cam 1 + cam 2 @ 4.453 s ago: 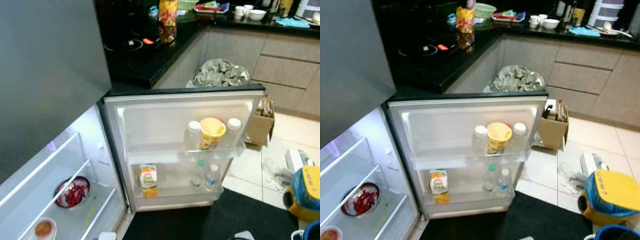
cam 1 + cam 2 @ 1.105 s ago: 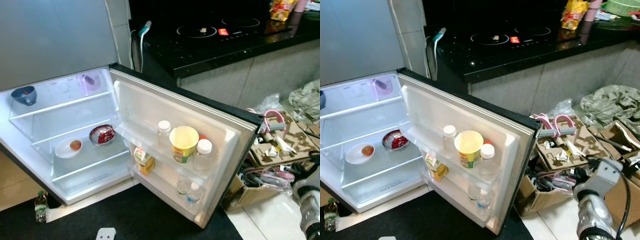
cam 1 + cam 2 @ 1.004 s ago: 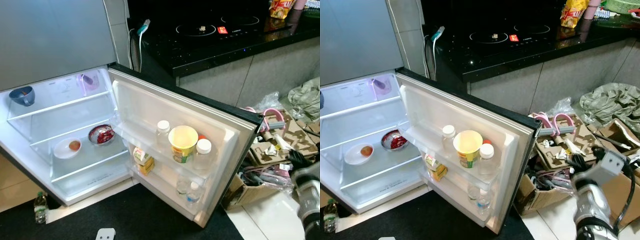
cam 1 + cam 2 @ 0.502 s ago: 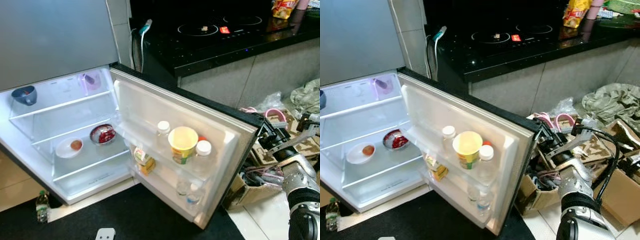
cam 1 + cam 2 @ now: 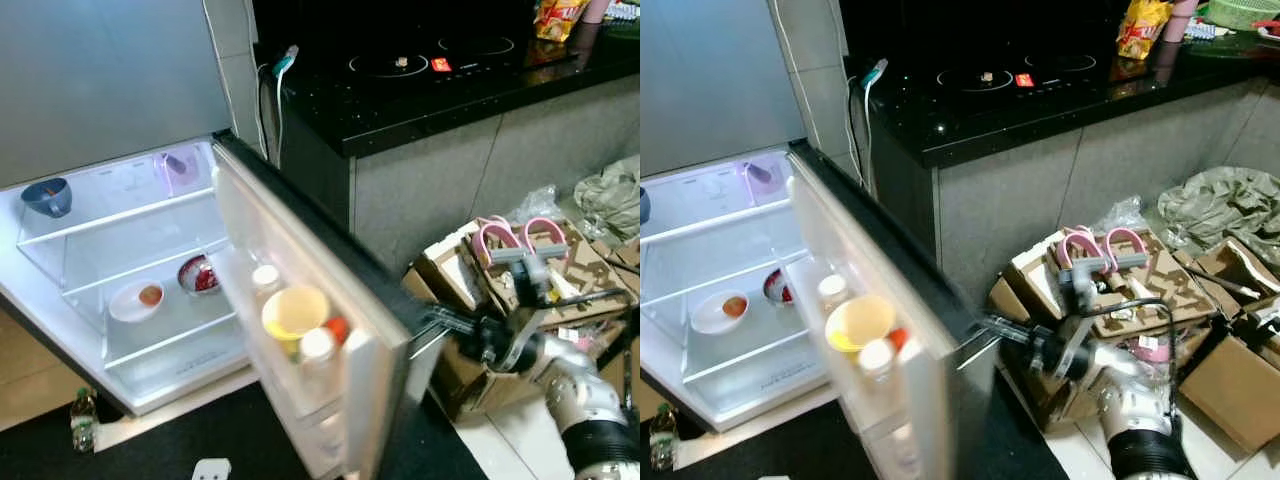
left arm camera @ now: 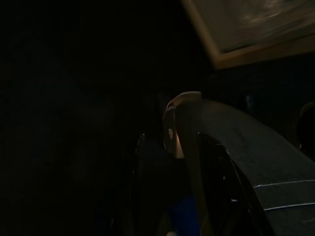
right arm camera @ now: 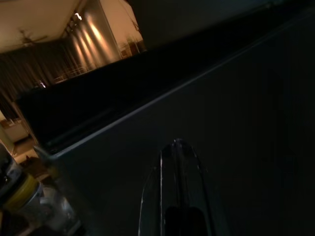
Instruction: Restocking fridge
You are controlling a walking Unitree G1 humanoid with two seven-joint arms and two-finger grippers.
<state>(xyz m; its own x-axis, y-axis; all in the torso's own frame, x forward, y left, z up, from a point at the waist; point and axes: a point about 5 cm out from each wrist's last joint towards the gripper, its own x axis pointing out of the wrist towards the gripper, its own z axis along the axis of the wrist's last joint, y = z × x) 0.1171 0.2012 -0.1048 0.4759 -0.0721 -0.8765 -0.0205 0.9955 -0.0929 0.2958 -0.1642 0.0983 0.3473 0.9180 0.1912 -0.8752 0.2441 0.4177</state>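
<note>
grey fridge door (image 5: 330, 300) now half closed

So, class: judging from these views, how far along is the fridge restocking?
Done: the door shelf holds a yellow cup and bottles; bowls sit on the inner shelves. In hand: the right tool presses the fridge door's outer face, door part-way shut. Left: closing it fully; a bottle stands on the floor outside.

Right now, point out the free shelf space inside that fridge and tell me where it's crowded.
Free: the top shelf between the blue cup and the purple cup, and the bottom shelf. The middle shelf holds the white dish and red bowl. Crowded: the door rack around the yellow cup.
</note>
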